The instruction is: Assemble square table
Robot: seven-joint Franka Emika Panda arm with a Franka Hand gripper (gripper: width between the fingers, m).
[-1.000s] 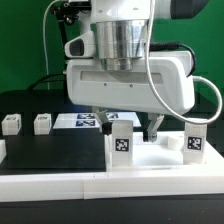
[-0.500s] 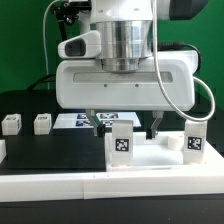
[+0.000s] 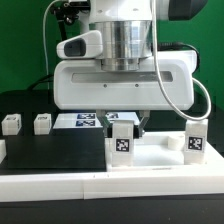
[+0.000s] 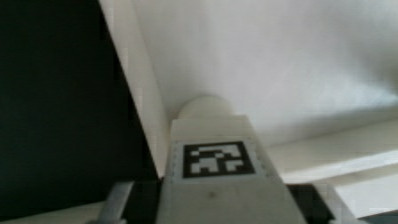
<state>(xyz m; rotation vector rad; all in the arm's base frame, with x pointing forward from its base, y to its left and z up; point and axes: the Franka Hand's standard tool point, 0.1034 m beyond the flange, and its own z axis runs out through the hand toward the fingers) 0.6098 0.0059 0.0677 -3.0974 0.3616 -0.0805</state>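
Note:
The white square tabletop slab (image 3: 155, 160) lies at the front on the exterior view's right. Two white tagged leg posts stand upright on it, one at its left end (image 3: 121, 143) and one at its right end (image 3: 195, 141). My gripper (image 3: 120, 124) is right over the left post, and its fingers are closed against the post's top. In the wrist view that tagged post (image 4: 217, 150) fills the gap between my gripper's (image 4: 210, 205) fingers, over the white slab (image 4: 267, 60). Two more leg posts (image 3: 11, 123) (image 3: 42, 123) lie on the black worktop on the exterior view's left.
The marker board (image 3: 78, 120) lies flat behind the slab, partly hidden by my hand. A black panel (image 3: 55, 155) covers the worktop on the slab's left. A white edge strip (image 3: 60, 185) runs along the front.
My hand stayed in place at the same height. The fingers, which stood wide either side of the left post, have closed in on it.

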